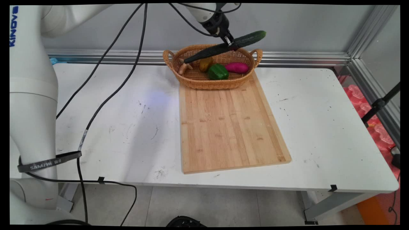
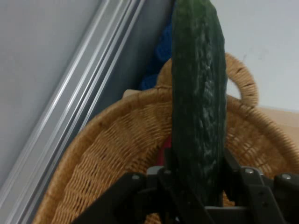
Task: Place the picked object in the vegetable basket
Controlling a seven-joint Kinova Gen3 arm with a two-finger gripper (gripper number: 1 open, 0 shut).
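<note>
one white table (image 1: 319, 127), scuffed and speckled with dark marks, is seen from above its near side, with a grey wall and an aluminium rail behind it and a red object on the floor past its right end. a long bamboo cutting board (image 1: 227, 127) is laid on the table, and a wicker basket (image 1: 191, 82) with two handles is set on the board's far end. a green bell pepper (image 1: 218, 72), a magenta sweet potato (image 1: 237, 67), a yellowish vegetable and a tan piece are held in the basket. a dark green cucumber (image 1: 252, 38) is clamped near its middle by the black gripper (image 1: 230, 44), tilted, above the basket's far rim and clear of it. black cables are draped across the table's left part.
</note>
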